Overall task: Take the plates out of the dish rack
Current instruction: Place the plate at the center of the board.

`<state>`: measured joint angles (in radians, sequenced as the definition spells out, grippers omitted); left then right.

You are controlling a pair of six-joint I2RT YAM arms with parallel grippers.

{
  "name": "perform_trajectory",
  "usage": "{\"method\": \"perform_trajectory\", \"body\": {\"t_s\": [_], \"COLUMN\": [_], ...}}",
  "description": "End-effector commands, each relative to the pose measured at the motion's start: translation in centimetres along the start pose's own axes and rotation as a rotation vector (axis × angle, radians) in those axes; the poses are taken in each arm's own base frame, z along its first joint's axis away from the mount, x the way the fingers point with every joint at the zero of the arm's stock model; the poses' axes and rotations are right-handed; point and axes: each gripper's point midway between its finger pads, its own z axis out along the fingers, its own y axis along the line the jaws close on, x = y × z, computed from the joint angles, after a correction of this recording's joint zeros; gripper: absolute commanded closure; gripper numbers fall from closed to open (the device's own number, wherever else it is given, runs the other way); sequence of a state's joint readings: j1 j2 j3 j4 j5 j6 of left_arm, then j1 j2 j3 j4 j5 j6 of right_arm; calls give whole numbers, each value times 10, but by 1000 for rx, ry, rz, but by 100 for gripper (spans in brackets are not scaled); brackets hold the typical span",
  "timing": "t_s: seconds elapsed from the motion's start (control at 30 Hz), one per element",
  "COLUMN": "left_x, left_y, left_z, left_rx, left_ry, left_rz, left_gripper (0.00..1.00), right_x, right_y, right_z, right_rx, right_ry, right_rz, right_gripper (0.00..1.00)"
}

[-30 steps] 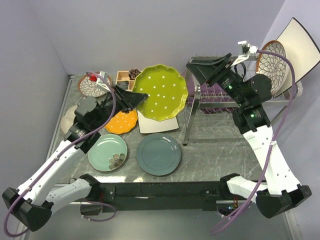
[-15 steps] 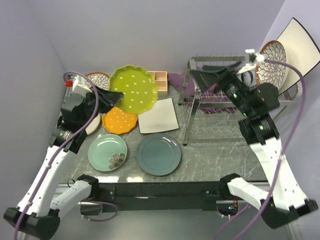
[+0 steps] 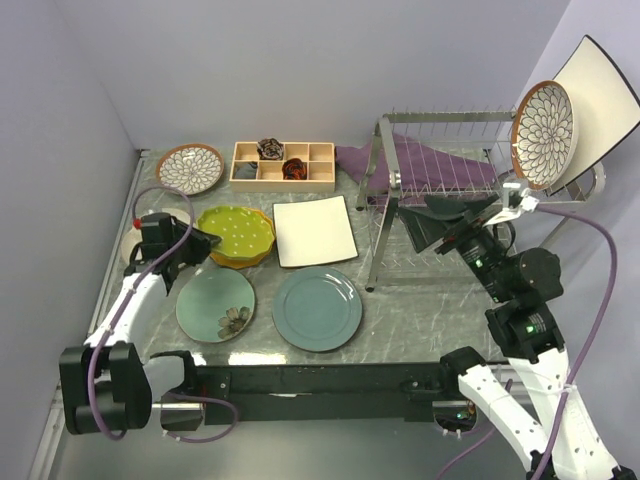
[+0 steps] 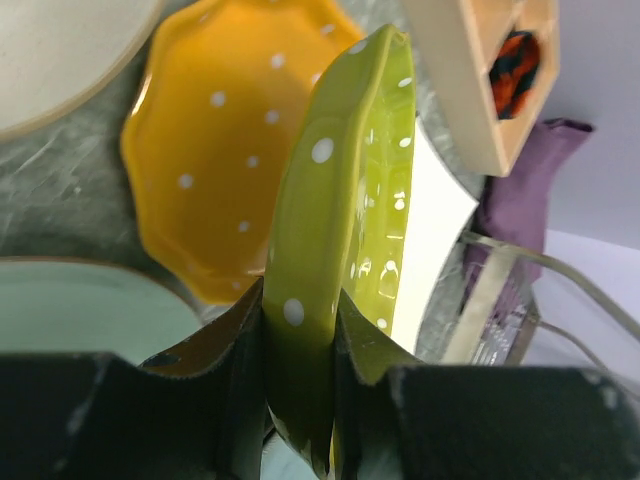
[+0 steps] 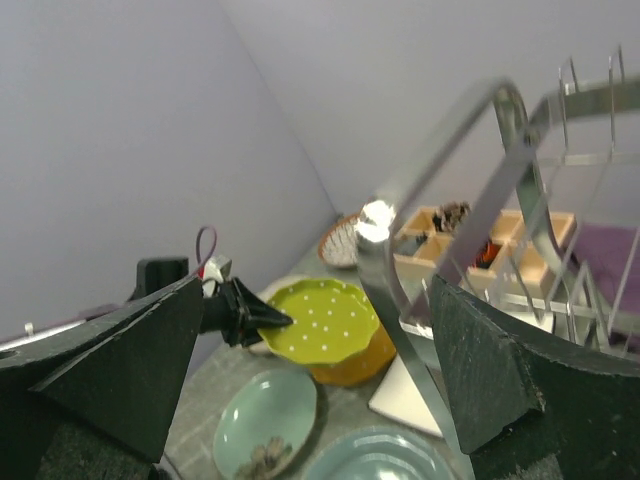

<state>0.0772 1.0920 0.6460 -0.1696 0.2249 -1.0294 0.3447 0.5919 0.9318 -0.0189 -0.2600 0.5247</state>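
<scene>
My left gripper [image 3: 203, 243] is shut on the rim of the yellow-green dotted plate [image 3: 237, 232], which lies low over the orange scalloped plate [image 3: 250, 256]. The left wrist view shows that rim [image 4: 340, 200] pinched between my fingers above the orange plate [image 4: 210, 150]. My right gripper [image 3: 440, 220] is open and empty in front of the dish rack [image 3: 440, 120]. A brown-rimmed petal plate [image 3: 542, 135] and a white square plate [image 3: 603, 85] stand at the rack's right end.
On the table lie a white square plate [image 3: 315, 232], a teal plate [image 3: 317, 308], a pale green floral plate [image 3: 215, 305], another petal plate [image 3: 190, 168] and a cream plate [image 4: 60, 50]. A wooden tray [image 3: 283, 163] and a purple cloth [image 3: 420, 160] sit at the back.
My left arm has swung left and brought the yellow-green plate down to just above the orange plate. My right arm has drawn back from the top of the rack towards its front.
</scene>
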Motion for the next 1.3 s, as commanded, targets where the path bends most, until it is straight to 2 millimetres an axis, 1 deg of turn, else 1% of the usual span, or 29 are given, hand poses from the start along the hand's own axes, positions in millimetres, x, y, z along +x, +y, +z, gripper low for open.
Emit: {"method": "perform_trajectory", "body": {"t_s": [0.0, 0.03, 0.17, 0.2, 0.27, 0.3, 0.33, 0.37, 0.4, 0.43, 0.57, 0.6, 0.67, 0.7, 0.73, 0.77, 0.8, 0.87, 0.9, 0.97, 1.07, 1.13, 1.27], "left_x": [-30, -28, -29, -31, -30, -29, -27, -27, -24, -26, -26, -24, -21, -20, -19, -16, -15, -15, -15, -14, -12, -14, -26], "left_y": [-60, -53, -38, -38, -41, -39, -42, -40, -34, -27, -8, -5, 1, 4, 5, 11, 12, 17, 23, 28, 39, 48, 59], "left_z": [-3, 1, 15, 20, 24, 31, 33, 37, 44, 46, 52, 54, 59, 61, 63, 66, 66, 69, 69, 68, 68, 68, 64], "left_rx": [243, 228, 182, 187, 223, 220, 231, 219, 191, 154, 99, 87, 66, 62, 55, 36, 31, 7, -21, -38, -77, -119, -195], "left_ry": [-104, -102, -106, -112, -104, -94, -73, -62, -45, -53, -74, -69, -52, -46, -39, -25, -22, -19, -20, -23, -33, -47, -104], "left_rz": [38, 30, 26, 34, 44, 34, 37, 38, 39, 37, 34, 33, 31, 35, 33, 33, 37, 43, 43, 34, 25, 38, 68], "left_gripper": [99, 99, 99, 99, 99, 99, 99, 99, 99, 99, 98, 96, 86, 74, 67, 61, 51, 47, 46, 44, 37, 33, 30], "right_x": [16, 13, 21, 26, 27, 31, 30, 31, 32, 31, 31, 30, 25, 25, 24, 25, 25, 28, 29, 32, 27, 23, 31], "right_y": [-1, 2, -4, -5, -6, -9, -9, -10, -10, -10, -13, -13, -13, -13, -12, -13, -13, -15, -18, -23, -22, -20, -24], "right_z": [-8, -8, -8, -9, -10, -9, -10, -10, -10, -11, -13, -14, -16, -16, -17, -17, -18, -17, -17, -18, -18, -18, -20], "right_rx": [-29, -44, -27, -30, -36, -29, -27, -26, -26, -28, -13, -14, -2, -3, -5, -4, -4, -1, 13, 28, 32, 33, 40], "right_ry": [23, 6, 26, 39, 32, 35, 29, 28, 30, 29, 22, 17, 1, 0, -4, -5, -8, 0, 3, 5, -4, -13, 5], "right_rz": [-17, -24, -32, -30, -28, -22, -22, -22, -28, -34, -53, -61, -68, -71, -75, -75, -77, -76, -82, -85, -92, -99, -93], "right_gripper": [0, 0, 0, 0, 0, 0, 0, 0, 0, 0, 0, 0, 0, 0, 0, 0, 0, 0, 0, 0, 0, 0, 0]}}
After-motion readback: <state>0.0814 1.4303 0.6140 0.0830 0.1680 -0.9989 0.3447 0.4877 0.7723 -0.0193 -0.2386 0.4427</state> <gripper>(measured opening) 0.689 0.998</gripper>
